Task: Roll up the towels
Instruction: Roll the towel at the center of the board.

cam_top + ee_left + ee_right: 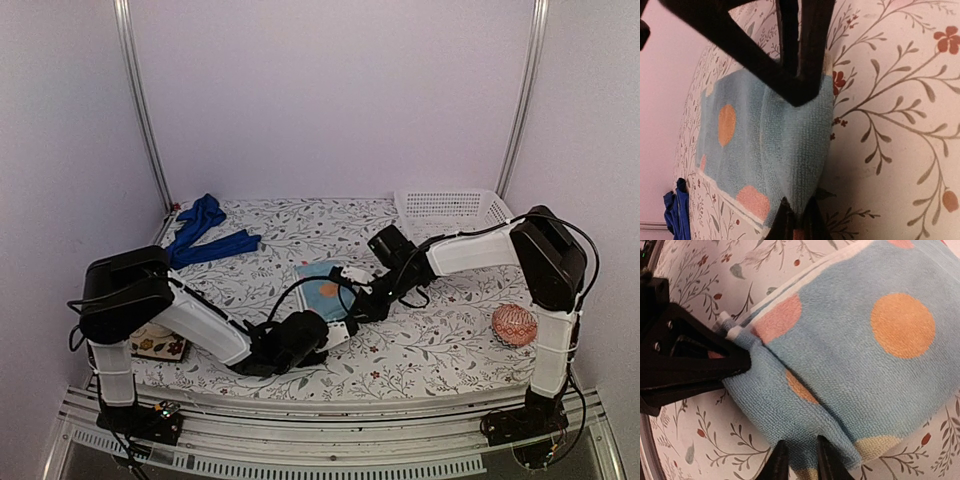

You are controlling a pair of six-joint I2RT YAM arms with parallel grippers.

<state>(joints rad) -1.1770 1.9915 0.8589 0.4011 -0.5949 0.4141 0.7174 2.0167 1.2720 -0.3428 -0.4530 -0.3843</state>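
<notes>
towel (865, 390) fold runs crosswise along its near edge.

Table (430, 350): white top w/ leaf-and-flower print. Far L corner: royal-blue towel (205, 235), crumpled in a loose V, not rolled. Ctr: light-blue towel (322, 283) w/ orange and pink dots, mostly flat, near edge bunched up into a fold. Far R corner: white slotted basket (450, 208). Near R: pink-red patterned ball (514, 325), well apart from both towels. Near L edge: small flower-patterned box (160, 346), partly hidden.
</notes>
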